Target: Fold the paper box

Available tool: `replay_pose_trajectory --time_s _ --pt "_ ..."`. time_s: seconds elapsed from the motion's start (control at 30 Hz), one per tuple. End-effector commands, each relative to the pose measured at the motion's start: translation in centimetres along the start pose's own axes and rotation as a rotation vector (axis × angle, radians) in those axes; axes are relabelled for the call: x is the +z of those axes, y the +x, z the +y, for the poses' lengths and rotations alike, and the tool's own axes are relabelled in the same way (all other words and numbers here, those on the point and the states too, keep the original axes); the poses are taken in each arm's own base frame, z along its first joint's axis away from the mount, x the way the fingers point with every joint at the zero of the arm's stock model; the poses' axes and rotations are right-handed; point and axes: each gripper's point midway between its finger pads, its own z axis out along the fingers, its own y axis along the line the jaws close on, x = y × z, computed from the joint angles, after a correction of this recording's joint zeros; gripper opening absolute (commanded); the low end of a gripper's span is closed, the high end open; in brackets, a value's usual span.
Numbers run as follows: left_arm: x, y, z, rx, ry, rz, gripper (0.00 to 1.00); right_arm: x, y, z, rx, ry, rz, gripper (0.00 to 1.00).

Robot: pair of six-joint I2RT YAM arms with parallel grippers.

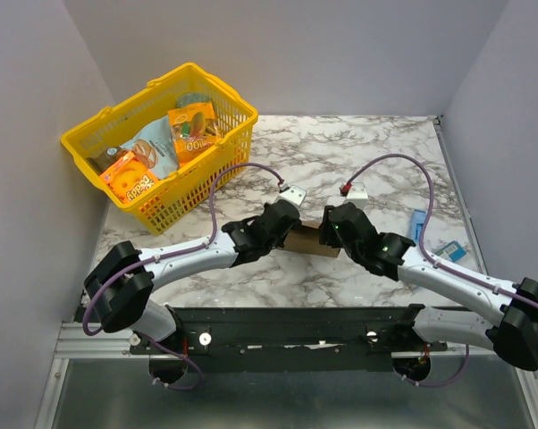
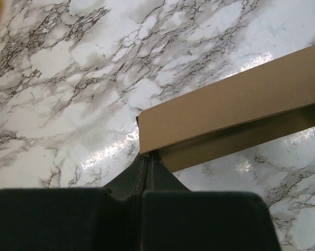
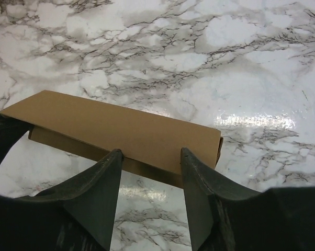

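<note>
The paper box [image 1: 309, 241] is a brown cardboard box with raised sides lying on the marble table between both arms. In the left wrist view the paper box [image 2: 231, 112] runs off to the right, and my left gripper [image 2: 149, 155] is shut with its tips pressed against the box's near corner. In the right wrist view the paper box [image 3: 121, 125] lies across the frame. My right gripper [image 3: 151, 151] stands open, both fingertips [image 3: 115, 155] touching the box's near long edge. From above, my left gripper [image 1: 294, 229] and right gripper [image 1: 328, 234] meet at the box's two ends.
A yellow basket [image 1: 184, 192] with printed snack packs stands at the back left. A blue packet [image 1: 418, 222] and a small blue-and-white item [image 1: 448, 249] lie near the right wall. Grey walls close in the table on three sides.
</note>
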Motion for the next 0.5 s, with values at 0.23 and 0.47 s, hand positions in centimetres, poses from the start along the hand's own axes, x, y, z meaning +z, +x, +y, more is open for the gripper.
replay_pose_trajectory --time_s 0.23,0.47 --pt "-1.5 1.0 -1.0 0.015 0.069 0.029 0.48 1.8 2.4 -2.8 0.074 0.166 -0.010 0.57" --pt "-3.6 -0.4 -1.8 0.025 0.173 -0.026 0.78 2.2 3.3 -3.1 0.068 0.188 0.012 0.57"
